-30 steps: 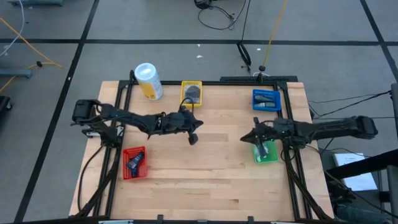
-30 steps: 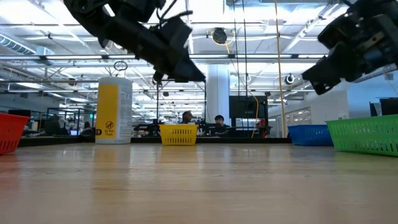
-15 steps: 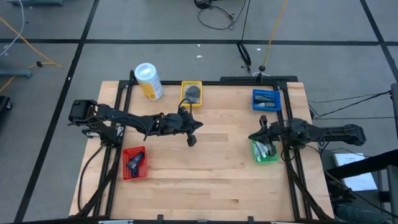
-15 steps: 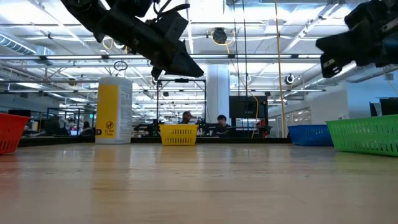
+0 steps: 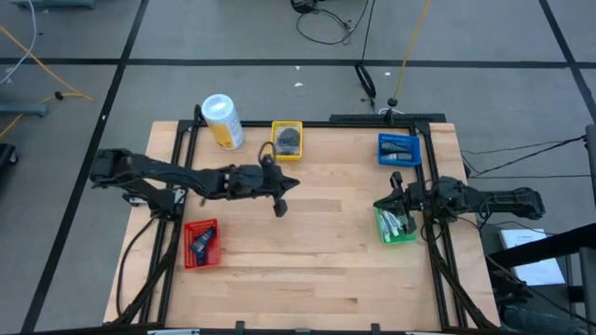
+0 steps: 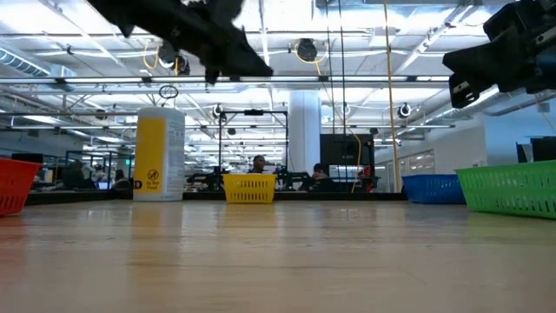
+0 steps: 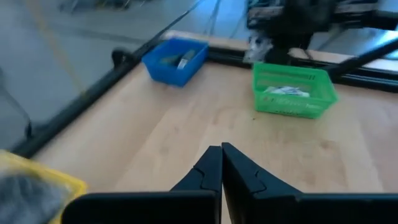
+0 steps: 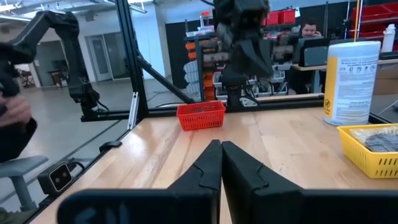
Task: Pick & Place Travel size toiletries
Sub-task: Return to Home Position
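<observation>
The toiletries all sit in the four small mesh-walled plastic bins. White tubes [image 7: 286,91] lie in the green bin [image 7: 292,107] at the table's right edge. A dark grey, rounded piece [image 8: 380,140] fills the yellow bin [image 8: 364,163] at the far edge. Dark packs [image 5: 202,244] rest in the red bin [image 5: 189,253] near the left side, and dark items [image 5: 399,146] lie in the blue bin [image 5: 382,141] at the far right corner.

The left gripper [image 5: 277,207] hangs over bare wood just in front of the yellow bin, its two fingers pressed together with nothing between them. The right gripper [image 5: 395,182] hovers above the green bin's far side, fingers likewise pinched tight and empty.

The table [image 5: 317,265] is pale planked wood inside a black frame. A tall yellow canister [image 6: 161,155] with a white lid stands upright beside the yellow bin. Beyond, seated people [image 6: 258,163] work at desks under rows of ceiling lights.
</observation>
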{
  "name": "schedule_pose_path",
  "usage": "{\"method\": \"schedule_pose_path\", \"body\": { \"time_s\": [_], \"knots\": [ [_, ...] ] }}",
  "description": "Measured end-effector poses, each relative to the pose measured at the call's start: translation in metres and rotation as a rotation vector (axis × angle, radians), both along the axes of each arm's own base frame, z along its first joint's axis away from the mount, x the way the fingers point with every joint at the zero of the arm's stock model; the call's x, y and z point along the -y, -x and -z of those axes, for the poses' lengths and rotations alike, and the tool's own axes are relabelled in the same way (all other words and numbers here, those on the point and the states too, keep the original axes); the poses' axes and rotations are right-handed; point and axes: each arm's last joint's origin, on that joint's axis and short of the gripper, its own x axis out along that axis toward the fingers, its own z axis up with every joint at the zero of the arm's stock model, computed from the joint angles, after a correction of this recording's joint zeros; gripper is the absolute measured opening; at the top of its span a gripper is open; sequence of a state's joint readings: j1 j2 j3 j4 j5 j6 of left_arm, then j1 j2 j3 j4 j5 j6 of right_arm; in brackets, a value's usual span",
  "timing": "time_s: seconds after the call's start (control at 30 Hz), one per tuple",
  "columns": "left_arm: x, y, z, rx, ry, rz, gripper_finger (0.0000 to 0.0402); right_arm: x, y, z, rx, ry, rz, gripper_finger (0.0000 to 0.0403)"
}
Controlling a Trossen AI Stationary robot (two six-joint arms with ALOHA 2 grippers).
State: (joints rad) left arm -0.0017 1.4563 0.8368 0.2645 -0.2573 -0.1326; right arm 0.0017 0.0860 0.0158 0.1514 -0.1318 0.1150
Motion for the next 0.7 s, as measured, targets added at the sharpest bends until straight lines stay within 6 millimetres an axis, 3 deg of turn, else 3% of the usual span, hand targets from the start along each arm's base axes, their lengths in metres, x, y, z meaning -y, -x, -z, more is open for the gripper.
{"method": "schedule_pose_path", "body": {
  "time_s": [0.13,0.37,0.6,0.7],
  "knots": [
    [0.002,0.019,-0.029,0.037,-0.100,0.109,0.0012,0.000,0.000,0.000,0.001,0.000,0.000,0.0002],
    [0.002,0.037,-0.068,0.243,-0.130,0.105,0.0032,0.000,0.000,0.000,0.000,0.000,0.000,0.0002],
    [0.002,0.041,-0.084,0.383,-0.138,0.097,0.0033,0.000,0.000,0.000,0.000,0.000,0.000,0.0002],
    [0.002,0.043,-0.083,0.340,-0.170,0.104,0.0033,0.000,0.000,0.000,0.000,0.000,0.000,0.0002]
  ]
}}
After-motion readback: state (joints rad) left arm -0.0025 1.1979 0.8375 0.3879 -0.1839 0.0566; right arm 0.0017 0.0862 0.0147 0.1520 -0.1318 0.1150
